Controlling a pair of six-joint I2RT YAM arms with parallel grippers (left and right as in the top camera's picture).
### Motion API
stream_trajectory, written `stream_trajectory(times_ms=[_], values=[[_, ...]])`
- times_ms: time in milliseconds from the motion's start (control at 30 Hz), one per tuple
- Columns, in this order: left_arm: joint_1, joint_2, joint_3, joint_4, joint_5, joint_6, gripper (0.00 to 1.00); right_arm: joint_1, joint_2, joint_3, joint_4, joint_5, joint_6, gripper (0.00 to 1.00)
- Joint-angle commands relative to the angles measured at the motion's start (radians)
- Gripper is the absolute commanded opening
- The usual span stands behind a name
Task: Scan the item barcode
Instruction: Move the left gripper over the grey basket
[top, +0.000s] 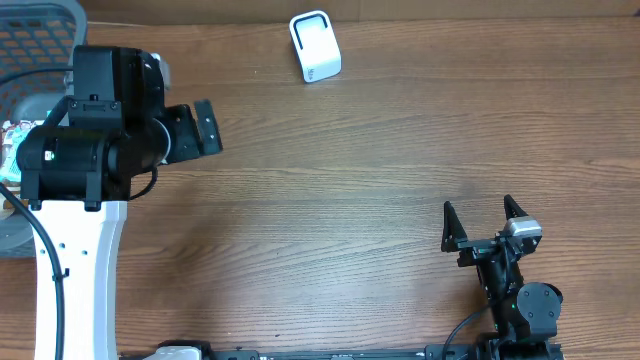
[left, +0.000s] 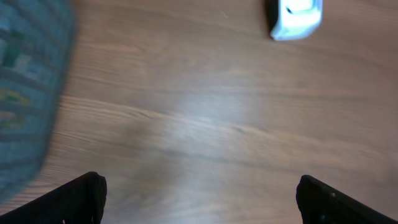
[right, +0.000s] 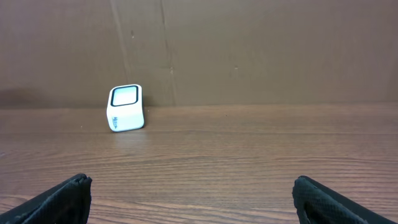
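Scanner (top: 315, 46), a small white box with a dark-rimmed window on its face, stands on the wooden table (top: 330, 190) at about 12 o'clock in the overhead view, near the far edge and with nothing touching it. The left gripper (left: 200, 186) is at about 10 o'clock over the table, its claw spread wide and empty. Its wrist view is blurred and shows bare wood between the two dark fingers (left: 81, 196), with the scanner at about 1 o'clock near the top of the picture. A grey mesh basket (top: 40, 30) sits at the 10 o'clock corner, partly hidden by the left arm. Printed packets (top: 12, 140) lie in it, but what they are cannot be told. The right gripper (top: 479, 208) is at about 4 o'clock, low over the table, its claw also wide apart and holding nothing. From its wrist camera the scanner is well off at about 9 o'clock, in front of a brown wall.
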Motion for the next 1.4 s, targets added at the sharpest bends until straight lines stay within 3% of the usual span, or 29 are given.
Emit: stream_trajectory(times_ms=[0,333,467,767,933,1367], values=[[0.039,-0.003,0.026,0.026,-0.161,-0.029,1.00,-0.005,-0.008,-0.011,0.003,0.003,0.005,1.00],[0.370,-0.005,0.028,0.087,-0.163,0.049,1.00,-0.005,-0.008,-0.011,0.003,0.003,0.005,1.00],[0.402,-0.004,0.027,0.092,-0.182,0.162,1.00,-0.005,-0.008,-0.011,0.003,0.003,0.005,1.00],[0.547,0.009,0.027,0.163,-0.137,0.279,1.00,-0.005,-0.008,-0.011,0.003,0.003,0.005,1.00],[0.674,0.034,0.027,0.175,0.029,0.288,0.99,-0.005,-0.008,-0.011,0.003,0.003,0.005,1.00],[0.769,0.233,0.027,0.177,0.071,0.338,1.00,-0.005,-0.008,-0.011,0.003,0.003,0.005,1.00]])
